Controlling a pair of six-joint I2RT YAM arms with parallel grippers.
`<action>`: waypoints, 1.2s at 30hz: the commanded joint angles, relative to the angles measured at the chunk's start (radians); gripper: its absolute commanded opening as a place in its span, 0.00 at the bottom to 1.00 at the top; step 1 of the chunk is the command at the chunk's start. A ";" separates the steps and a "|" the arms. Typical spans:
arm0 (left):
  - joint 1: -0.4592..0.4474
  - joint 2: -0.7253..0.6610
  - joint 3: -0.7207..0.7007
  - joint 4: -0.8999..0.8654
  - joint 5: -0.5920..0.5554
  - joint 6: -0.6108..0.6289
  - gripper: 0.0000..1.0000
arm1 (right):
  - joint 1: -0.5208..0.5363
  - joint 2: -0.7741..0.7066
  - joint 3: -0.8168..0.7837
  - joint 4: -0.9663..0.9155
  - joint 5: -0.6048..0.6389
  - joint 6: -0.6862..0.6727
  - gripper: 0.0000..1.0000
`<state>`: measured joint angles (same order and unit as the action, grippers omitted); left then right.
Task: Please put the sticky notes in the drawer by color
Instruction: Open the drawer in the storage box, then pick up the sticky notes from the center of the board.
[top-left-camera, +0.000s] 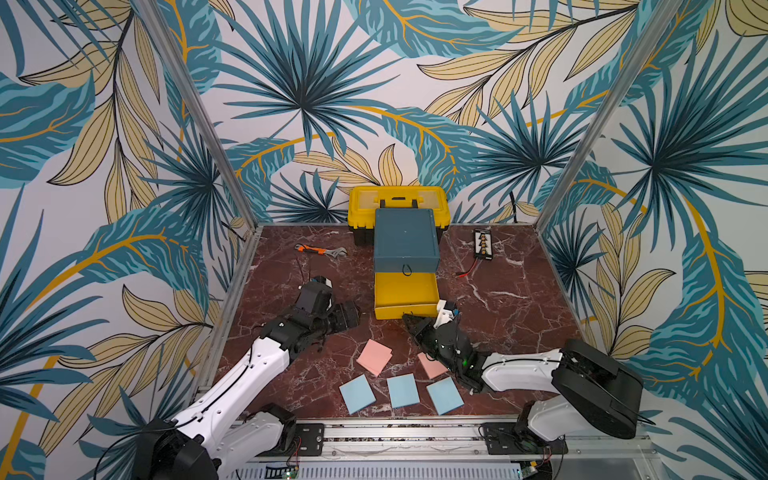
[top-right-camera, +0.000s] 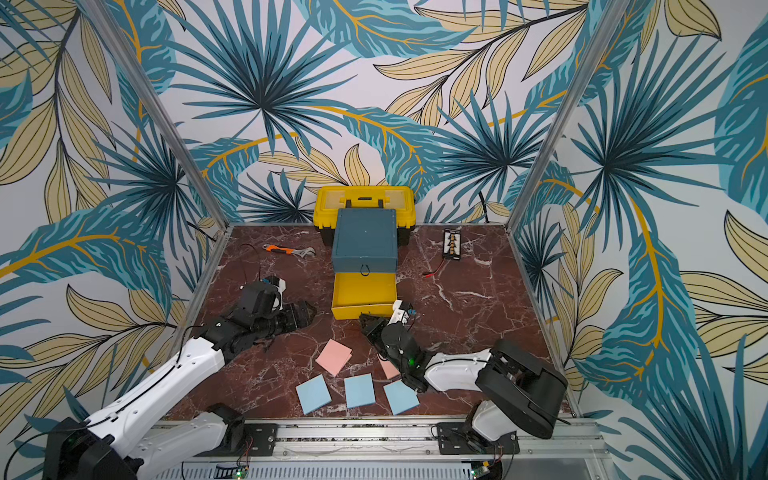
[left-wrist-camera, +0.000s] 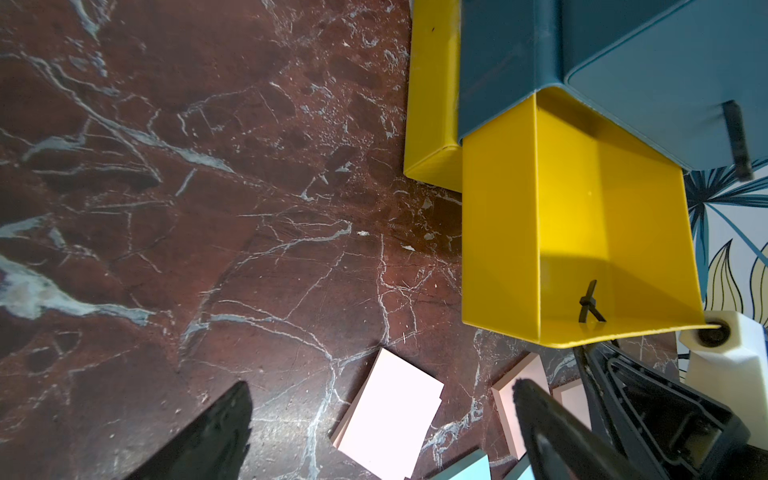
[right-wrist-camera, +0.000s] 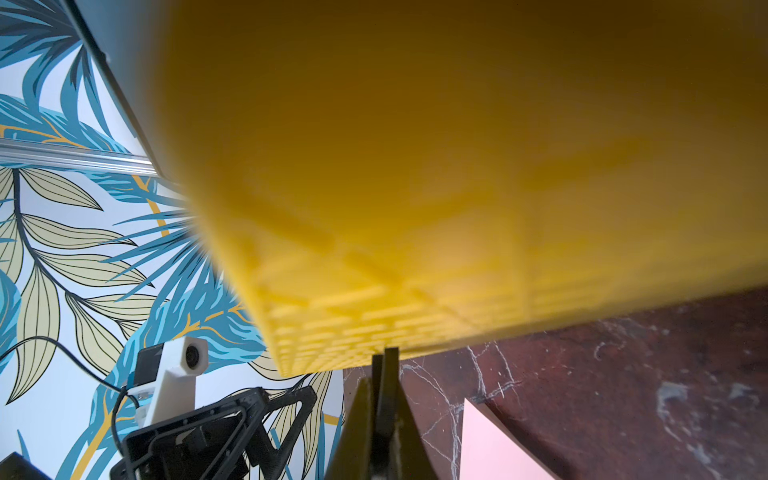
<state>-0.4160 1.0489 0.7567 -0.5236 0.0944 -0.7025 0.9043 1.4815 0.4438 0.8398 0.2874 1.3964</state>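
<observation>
Centre frame, right fingers (right-wrist-camera: 388, 395) press together at the open yellow drawer (top-left-camera: 405, 309); left fingers (left-wrist-camera: 224, 432) are apart. A hard tug could pull it out.

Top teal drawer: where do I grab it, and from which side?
Pinch the cord loop hanging at the middle of the teal drawer front; the rest of that face looks smooth, with nothing else to hold. Come in from the robot's side and slightly from above, since the yellow drawer stands pulled out just below. Closing the jaws across the cord probably holds best.
</observation>
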 joint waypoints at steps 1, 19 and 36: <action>0.007 0.004 0.035 -0.009 0.008 0.021 1.00 | 0.012 0.017 -0.009 0.004 -0.009 0.004 0.11; 0.007 0.103 0.106 -0.199 0.030 0.121 1.00 | 0.021 -0.237 0.045 -0.353 -0.026 -0.137 0.65; -0.351 0.428 0.194 -0.281 -0.141 0.239 1.00 | 0.021 -0.632 0.187 -0.967 0.115 -0.449 0.90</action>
<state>-0.7330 1.4422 0.9096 -0.7887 0.0196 -0.4969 0.9211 0.8921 0.6167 0.0235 0.3141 1.0439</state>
